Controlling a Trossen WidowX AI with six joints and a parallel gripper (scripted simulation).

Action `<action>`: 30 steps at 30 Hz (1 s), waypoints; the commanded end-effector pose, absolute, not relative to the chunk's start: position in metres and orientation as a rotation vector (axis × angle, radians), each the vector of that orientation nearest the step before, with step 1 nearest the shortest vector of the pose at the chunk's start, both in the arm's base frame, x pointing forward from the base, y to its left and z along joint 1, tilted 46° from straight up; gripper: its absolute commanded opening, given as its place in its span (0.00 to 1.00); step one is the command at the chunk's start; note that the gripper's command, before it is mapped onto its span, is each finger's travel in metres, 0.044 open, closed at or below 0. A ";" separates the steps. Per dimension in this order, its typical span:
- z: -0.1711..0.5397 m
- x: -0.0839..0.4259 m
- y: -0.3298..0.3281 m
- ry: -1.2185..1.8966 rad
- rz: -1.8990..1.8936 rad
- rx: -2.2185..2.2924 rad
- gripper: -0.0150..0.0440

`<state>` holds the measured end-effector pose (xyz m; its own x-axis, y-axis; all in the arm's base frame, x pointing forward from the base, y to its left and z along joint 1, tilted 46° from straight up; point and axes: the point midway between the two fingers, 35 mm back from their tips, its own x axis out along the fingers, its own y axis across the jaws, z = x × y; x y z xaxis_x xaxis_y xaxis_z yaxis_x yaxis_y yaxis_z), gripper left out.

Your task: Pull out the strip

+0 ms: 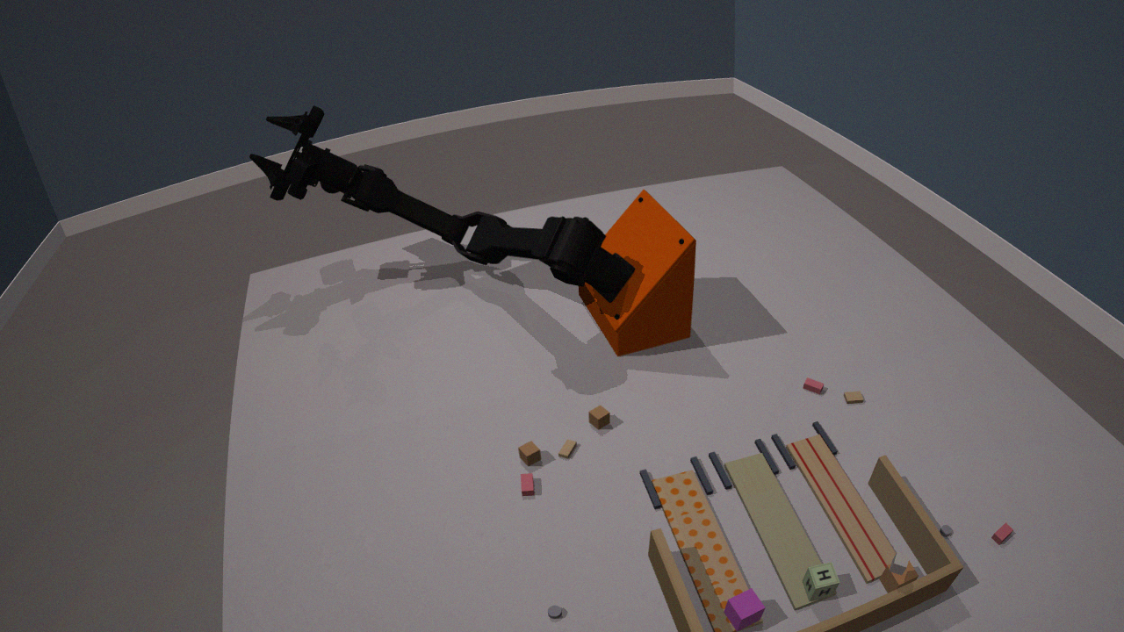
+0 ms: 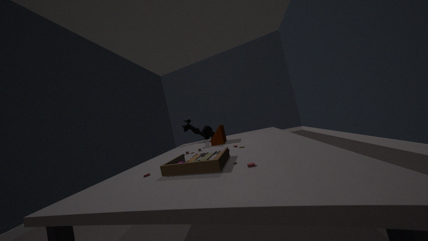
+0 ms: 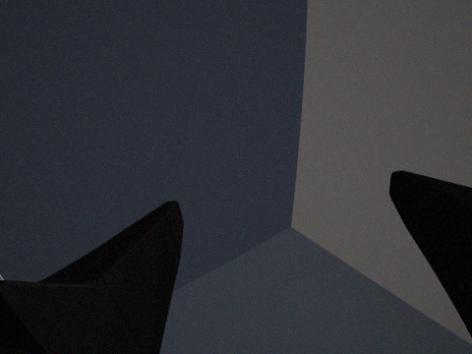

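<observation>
The labelled cube (image 1: pixel 821 580), pale green with a black H, rests on the plain olive strip (image 1: pixel 770 511) at its end inside the wooden frame. A purple cube (image 1: pixel 744 609) sits on the orange-dotted strip (image 1: pixel 691 514) to its left. The red-striped strip (image 1: pixel 840 503) lies to its right, with a pointed tan piece (image 1: pixel 904 578) at its end. My gripper (image 1: pixel 260 138) (image 2: pixel 183 123) (image 3: pixel 287 199) is open and empty, raised high at the upper left in the top view, far from the strips.
The wooden frame (image 1: pixel 914 503) (image 2: pixel 191 168) walls three sides around the cubes. Short dark rails (image 1: pixel 650 489) flank the strips' outer ends. The orange wedge (image 1: pixel 656 235) (image 2: pixel 219 136) stands at the arm's base. Brown cubes (image 1: pixel 599 416) and small red blocks (image 1: pixel 527 484) lie scattered nearby.
</observation>
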<state>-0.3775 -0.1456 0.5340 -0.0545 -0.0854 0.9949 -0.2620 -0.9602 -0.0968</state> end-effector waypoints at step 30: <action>0.617 0.071 -0.028 -0.508 0.627 1.836 0.93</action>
<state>0.0206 -0.0461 0.6312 0.6960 -0.0491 0.7164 -0.6560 -0.4493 0.6065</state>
